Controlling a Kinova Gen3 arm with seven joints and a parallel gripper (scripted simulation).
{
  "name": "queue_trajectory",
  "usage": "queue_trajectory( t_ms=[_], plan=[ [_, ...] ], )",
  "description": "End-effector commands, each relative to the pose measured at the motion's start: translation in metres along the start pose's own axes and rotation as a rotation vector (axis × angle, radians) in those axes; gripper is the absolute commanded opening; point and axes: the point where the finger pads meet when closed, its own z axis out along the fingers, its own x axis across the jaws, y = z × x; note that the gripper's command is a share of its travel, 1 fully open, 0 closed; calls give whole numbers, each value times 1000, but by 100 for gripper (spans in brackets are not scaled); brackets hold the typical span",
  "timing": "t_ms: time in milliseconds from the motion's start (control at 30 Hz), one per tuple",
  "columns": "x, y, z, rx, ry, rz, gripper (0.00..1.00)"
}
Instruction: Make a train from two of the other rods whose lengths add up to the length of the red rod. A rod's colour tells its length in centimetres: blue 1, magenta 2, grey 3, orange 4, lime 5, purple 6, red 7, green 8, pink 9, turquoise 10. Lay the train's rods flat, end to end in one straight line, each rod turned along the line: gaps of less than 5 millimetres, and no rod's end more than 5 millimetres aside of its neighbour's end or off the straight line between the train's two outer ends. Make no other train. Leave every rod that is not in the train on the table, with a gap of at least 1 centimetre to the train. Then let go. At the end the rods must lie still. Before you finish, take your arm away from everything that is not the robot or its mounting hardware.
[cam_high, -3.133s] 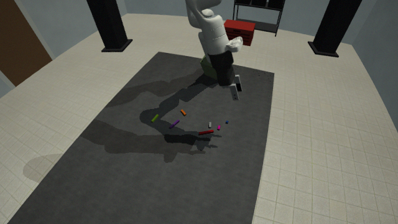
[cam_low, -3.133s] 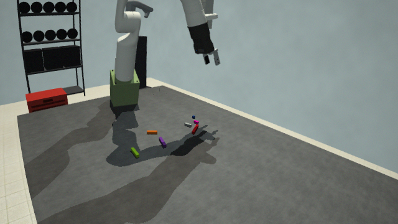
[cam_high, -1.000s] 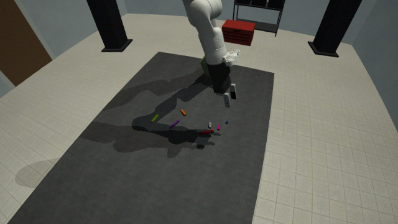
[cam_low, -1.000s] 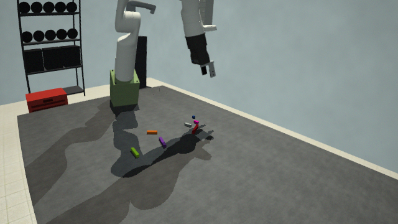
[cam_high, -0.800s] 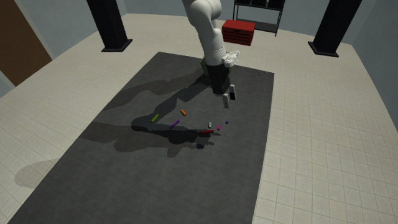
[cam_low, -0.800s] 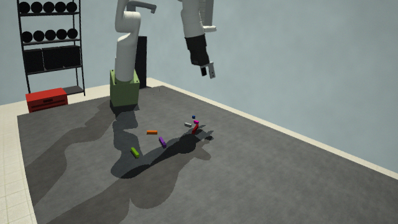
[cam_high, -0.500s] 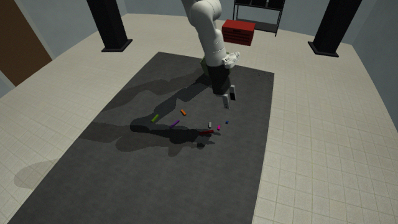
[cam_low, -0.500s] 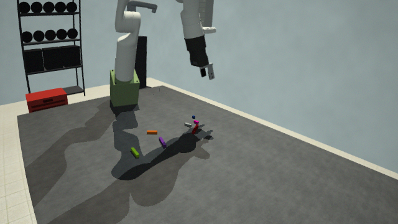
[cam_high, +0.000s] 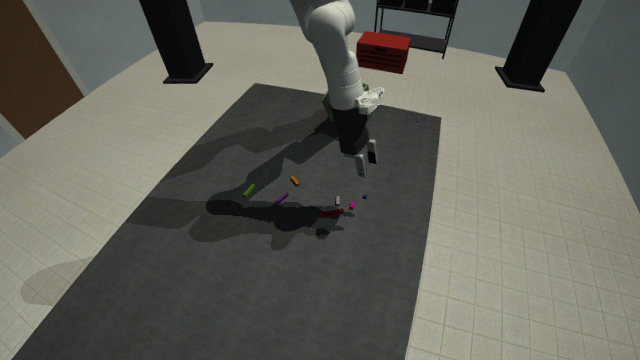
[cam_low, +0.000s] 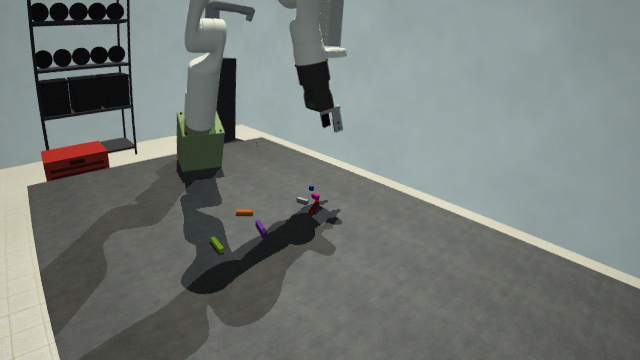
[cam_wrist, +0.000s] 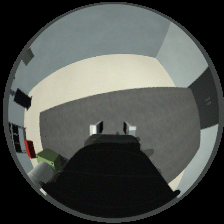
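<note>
Several rods lie flat on the dark mat. The red rod (cam_high: 331, 212) lies in the arm's shadow, with the grey rod (cam_high: 337, 200), magenta rod (cam_high: 351, 205) and blue rod (cam_high: 365, 196) close by. The purple rod (cam_high: 280, 198), orange rod (cam_high: 294, 180) and lime rod (cam_high: 248, 190) lie further left, apart from each other. They also show in the exterior view: red rod (cam_low: 313, 208), grey rod (cam_low: 302, 200), magenta rod (cam_low: 315, 196), blue rod (cam_low: 311, 188), orange rod (cam_low: 244, 212), purple rod (cam_low: 261, 227), lime rod (cam_low: 216, 245). My gripper (cam_high: 366, 159) (cam_low: 331, 120) hangs high above the rods, open and empty. The wrist view shows the fingertips and no rods.
The arm's green base (cam_low: 200, 145) stands at the mat's far edge. A red toolbox (cam_high: 383, 51) and a black shelf (cam_low: 80, 75) stand beyond the mat. Two black pillars (cam_high: 175, 40) (cam_high: 537, 42) stand at the back.
</note>
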Motion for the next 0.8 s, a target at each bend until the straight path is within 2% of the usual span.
queue_trajectory(
  t_ms=[0, 267, 300, 600, 633, 767],
  plan=[
    [-2, 4, 6, -9, -4, 20, 100],
    [-2, 4, 6, -9, -4, 20, 100],
    [-2, 11, 12, -23, -3, 50, 100],
    [-2, 11, 12, -23, -3, 50, 100],
    [-3, 17, 18, -37, -2, 80, 100],
    [-3, 17, 18, -37, -2, 80, 100]
  ],
)
